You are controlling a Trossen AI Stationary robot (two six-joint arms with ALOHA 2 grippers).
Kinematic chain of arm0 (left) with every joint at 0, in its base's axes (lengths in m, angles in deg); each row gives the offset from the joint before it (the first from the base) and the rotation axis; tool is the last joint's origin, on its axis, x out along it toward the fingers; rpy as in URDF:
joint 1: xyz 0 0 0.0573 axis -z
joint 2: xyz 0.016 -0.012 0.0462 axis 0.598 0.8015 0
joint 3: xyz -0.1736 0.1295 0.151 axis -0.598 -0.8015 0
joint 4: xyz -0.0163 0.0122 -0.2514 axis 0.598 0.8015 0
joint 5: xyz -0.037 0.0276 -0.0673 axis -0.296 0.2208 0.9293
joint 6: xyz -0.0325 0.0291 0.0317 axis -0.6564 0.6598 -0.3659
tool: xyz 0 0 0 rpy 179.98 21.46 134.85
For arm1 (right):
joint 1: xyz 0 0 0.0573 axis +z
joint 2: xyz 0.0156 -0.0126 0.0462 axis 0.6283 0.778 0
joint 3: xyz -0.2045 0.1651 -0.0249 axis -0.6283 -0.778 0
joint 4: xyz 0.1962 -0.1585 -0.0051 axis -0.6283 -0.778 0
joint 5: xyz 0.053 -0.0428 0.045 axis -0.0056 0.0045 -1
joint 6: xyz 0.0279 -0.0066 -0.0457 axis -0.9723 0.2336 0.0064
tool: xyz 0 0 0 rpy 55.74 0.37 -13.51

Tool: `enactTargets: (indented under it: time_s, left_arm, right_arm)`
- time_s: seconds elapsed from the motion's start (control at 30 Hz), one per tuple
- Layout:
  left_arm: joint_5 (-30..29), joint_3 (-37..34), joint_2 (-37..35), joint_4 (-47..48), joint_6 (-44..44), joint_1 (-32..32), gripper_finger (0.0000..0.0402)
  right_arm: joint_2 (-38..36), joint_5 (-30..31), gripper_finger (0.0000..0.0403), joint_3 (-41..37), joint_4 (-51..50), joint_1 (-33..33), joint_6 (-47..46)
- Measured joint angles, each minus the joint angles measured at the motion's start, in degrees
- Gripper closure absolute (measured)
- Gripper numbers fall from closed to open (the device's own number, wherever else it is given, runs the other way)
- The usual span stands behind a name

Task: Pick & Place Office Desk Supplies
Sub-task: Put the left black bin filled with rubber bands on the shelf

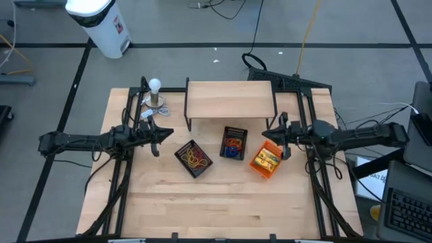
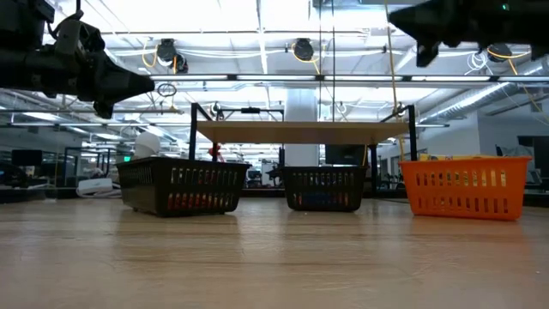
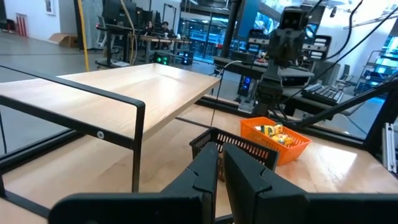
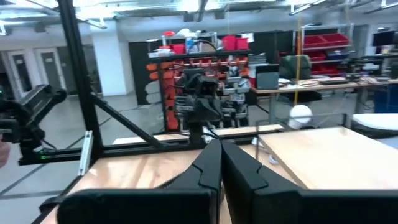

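The rubber bands (image 1: pixel 196 158) lie tangled in the black mesh tray (image 1: pixel 183 154) nearest the left arm, more of them sit in the middle black tray (image 1: pixel 225 134), and the yellow packets (image 1: pixel 267 159) rest in the orange tray (image 1: pixel 259 167) on the right side of the bench (image 1: pixel 223 202).

None of these is between any fingers. The left gripper (image 1: pixel 156 138) hangs above the bench just beside the first black tray, on its outer side, well clear of the bands below it. Its fingers (image 3: pixel 245 171) are pressed almost together with only a thin slit between them, and they hold nothing. From its wrist view the black tray's rim and the orange tray lie ahead, past the fingertips.

The right gripper (image 1: pixel 280 138) hovers high over the back edge of the orange tray. Its fingers (image 4: pixel 233 165) are clenched tight against each other, empty, touching nothing.

A low wooden shelf (image 1: pixel 229 100) stands behind the trays, and a white ball on a stand (image 1: pixel 155 88) sits near the back left corner.
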Motion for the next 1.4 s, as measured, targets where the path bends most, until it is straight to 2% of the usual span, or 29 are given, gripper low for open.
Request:
enactTargets:
  time_s: [0.17, 0.33, 0.73, 0.9, 1.0, 1.13, 1.4]
  left_arm:
    - [-0.02, 0.00, 0.01, 0.04, 1.95, 0.00, 0.0376]
    - [-0.04, 0.00, 0.01, -0.40, 3.76, 0.01, 0.0376]
    - [1.67, 0.04, -0.01, -0.37, 0.58, 0.02, 0.0376]
    - [3.51, 0.04, 0.01, -0.39, -0.02, 0.02, 0.0376]
    - [4.20, 0.04, -0.01, -0.46, 0.29, 0.02, 0.0376]
    - [8.13, 0.04, 0.00, -1.36, 1.72, 0.05, 0.0376]
    - [3.01, 0.04, 0.01, 1.97, 0.02, 0.00, 0.0376]
  right_arm:
    - [-4.26, 0.03, 0.0402, -5.47, 3.08, -1.97, -0.91]
    - [-4.71, 2.73, 0.0402, -10.05, 10.02, -2.36, -0.76]
    - [-9.70, 2.61, 0.0401, -14.82, 9.21, -2.36, 1.19]
    - [-10.20, 8.81, 0.0402, -15.08, 4.96, -2.36, -1.43]
    - [-10.20, 8.60, 0.0402, -15.10, 3.91, -2.36, -0.01]
    - [-10.20, 8.57, 0.0402, -15.15, 4.86, -2.25, -0.72]
    - [-10.20, 8.68, 0.0402, -15.20, 5.90, -2.25, -0.16]
